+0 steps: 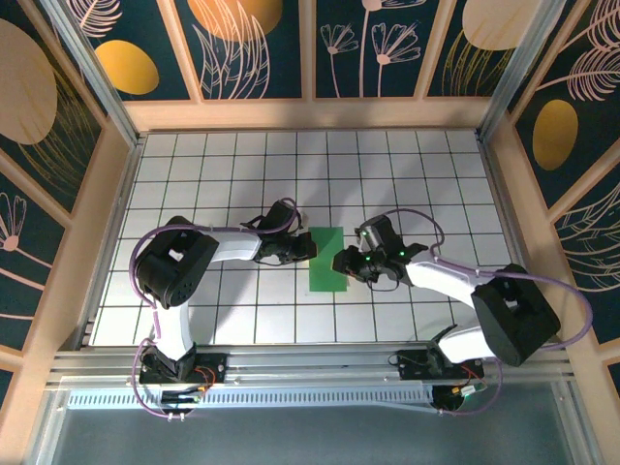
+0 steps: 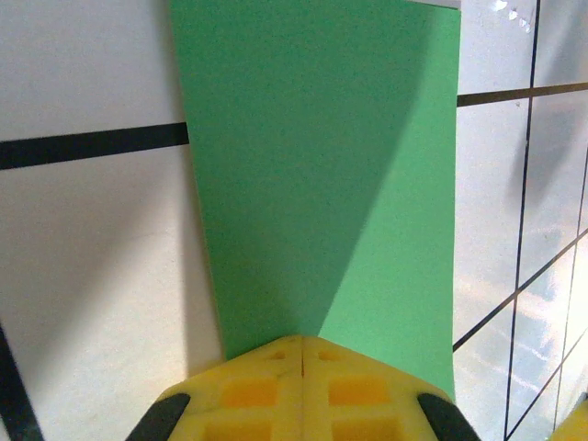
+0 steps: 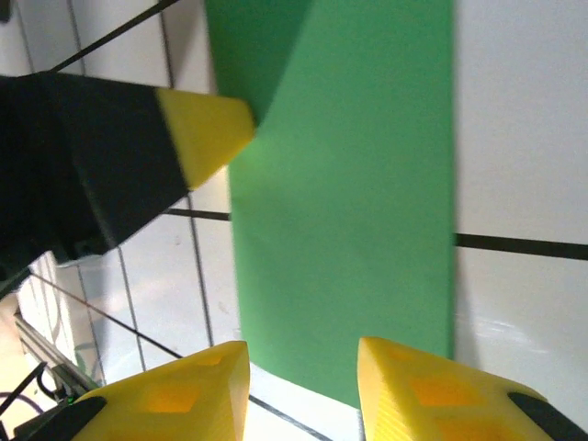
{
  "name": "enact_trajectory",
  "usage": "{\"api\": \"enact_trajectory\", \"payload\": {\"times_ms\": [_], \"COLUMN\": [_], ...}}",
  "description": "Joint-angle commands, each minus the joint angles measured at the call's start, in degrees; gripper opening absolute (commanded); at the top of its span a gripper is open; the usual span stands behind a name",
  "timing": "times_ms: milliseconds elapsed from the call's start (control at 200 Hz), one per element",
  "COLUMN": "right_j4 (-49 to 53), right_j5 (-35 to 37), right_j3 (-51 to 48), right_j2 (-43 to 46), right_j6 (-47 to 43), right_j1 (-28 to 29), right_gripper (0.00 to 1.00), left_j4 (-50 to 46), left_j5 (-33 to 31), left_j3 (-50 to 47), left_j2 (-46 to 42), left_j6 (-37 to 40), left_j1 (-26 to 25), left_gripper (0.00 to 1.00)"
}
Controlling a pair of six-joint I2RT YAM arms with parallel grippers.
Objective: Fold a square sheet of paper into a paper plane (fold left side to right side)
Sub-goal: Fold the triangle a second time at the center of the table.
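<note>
Where the two arms are bolted at the near edge of the table (image 1: 242,174), each one bends inward toward the middle of the white grid tiles. Between them lies the green sheet of paper (image 1: 326,259), flat on the tiles, as a rectangle that is longer than it is wide. The right gripper (image 1: 341,262) is at the right edge of the paper. In the right wrist view its yellow fingers (image 3: 175,395) stand apart, with the near edge of the sheet between them, so this gripper is open and holds nothing. The left gripper (image 1: 308,250) is at the left edge of the paper. In the left wrist view its two yellow pads (image 2: 253,390) are pressed together with no gap, so it is closed, and its tip touches the edge of the sheet. I cannot tell if any paper is pinched between the pads. Farther away, behind the tiles, stand dark walls (image 1: 262,48) with painted plants and orange circles.
</note>
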State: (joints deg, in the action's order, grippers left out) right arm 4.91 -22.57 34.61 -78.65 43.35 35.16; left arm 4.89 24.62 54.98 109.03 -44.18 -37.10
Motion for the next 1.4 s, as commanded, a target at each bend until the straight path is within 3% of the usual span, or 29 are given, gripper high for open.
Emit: {"api": "enact_trajectory", "payload": {"times_ms": [0,320,846,1256,1396], "right_j4": [4.9,0.8,-7.9,-14.0,-15.4], "right_j5": [-1.1,-3.9,-7.8,-10.2,-11.2], "right_j3": [-3.0,-5.3,-6.3,-5.9,-4.6], "right_j2": [1.1,-1.4,-3.0,-5.7,-7.6], "right_j6": [-2.0,-0.7,2.5,2.1,0.8], "right_j1": [-1.2,-1.4,-1.2,-3.5,-6.7], "right_gripper": [0.39,0.41,0.37,0.37,0.37], "left_j4": [-1.9,-2.0,-1.9,-1.5,-1.5], "left_j5": [-1.7,-1.8,-1.9,-1.5,-1.5], "left_j3": [0.2,0.4,0.4,0.2,0.2], "left_j2": [1.5,1.6,1.6,1.5,1.4], "left_j6": [0.9,0.9,0.8,0.8,0.9], "left_j1": [-0.3,-0.4,-0.5,-0.7,-0.9], "left_gripper": [0.00,0.00,0.00,0.00,0.00]}}
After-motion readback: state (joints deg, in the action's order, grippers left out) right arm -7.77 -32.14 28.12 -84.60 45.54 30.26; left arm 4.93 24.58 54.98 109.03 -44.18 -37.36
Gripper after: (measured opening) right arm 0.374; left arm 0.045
